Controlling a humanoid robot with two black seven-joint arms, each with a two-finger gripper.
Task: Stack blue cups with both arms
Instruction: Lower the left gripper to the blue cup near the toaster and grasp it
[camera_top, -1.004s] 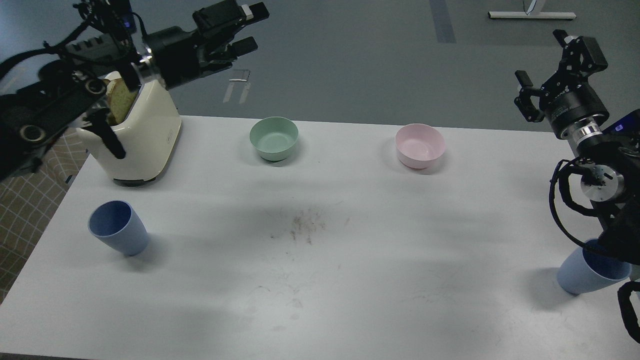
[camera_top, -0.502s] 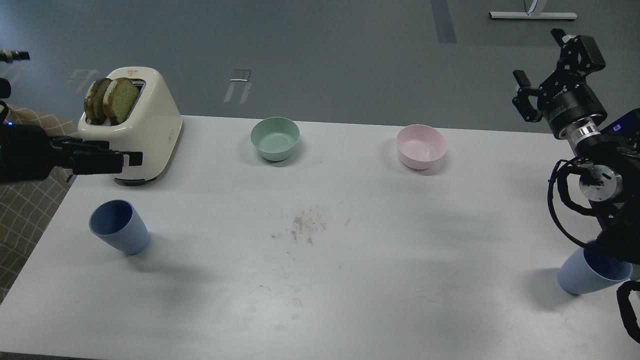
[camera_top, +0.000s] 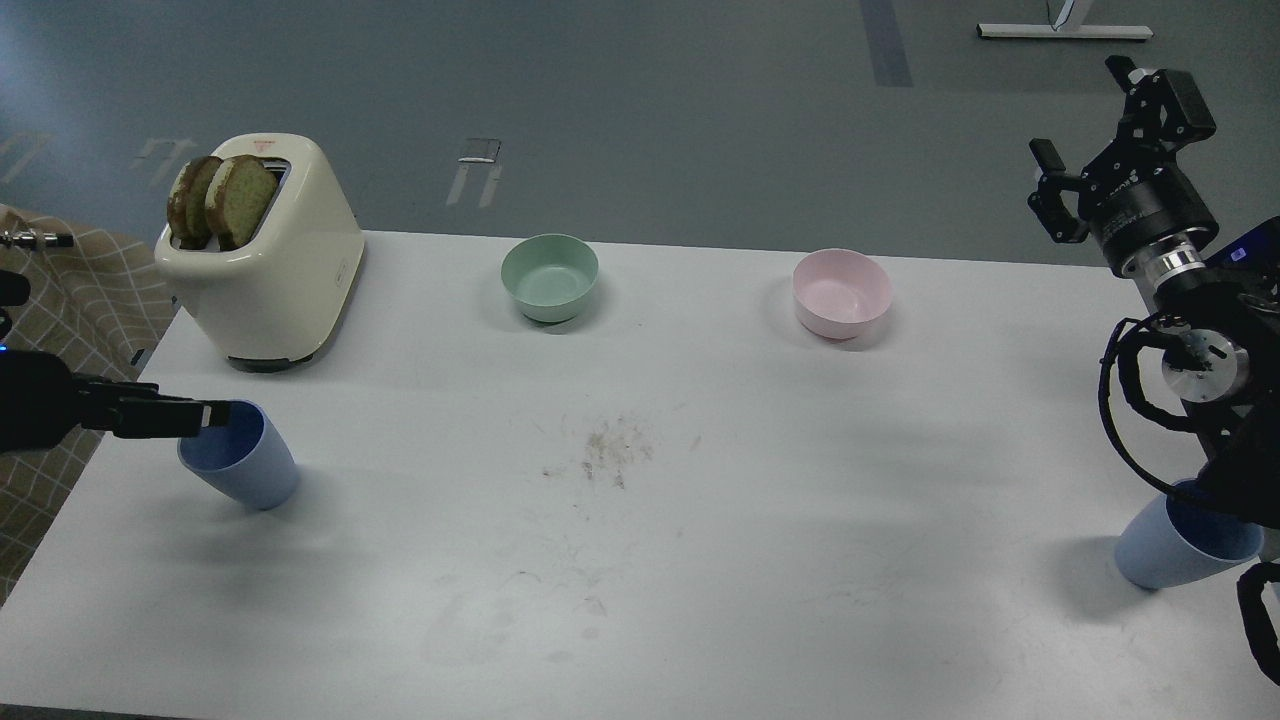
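One blue cup (camera_top: 245, 470) stands upright at the table's left front. My left gripper (camera_top: 205, 415) comes in low from the left edge, and its tip lies across the cup's far rim. It is seen edge-on as one dark bar, so its fingers cannot be told apart. The second blue cup (camera_top: 1170, 550) stands at the right front edge, its rim partly hidden by my right arm. My right gripper (camera_top: 1105, 140) is held high at the far right, above the table's back corner. It is open and empty, far from both cups.
A cream toaster (camera_top: 275, 270) with two toast slices stands at the back left. A green bowl (camera_top: 549, 276) and a pink bowl (camera_top: 841, 291) sit along the back of the white table (camera_top: 640, 600). Crumbs (camera_top: 610, 450) lie mid-table.
My left arm has swung down from high above the toaster to the left cup's rim. The right arm and both cups have stayed put.
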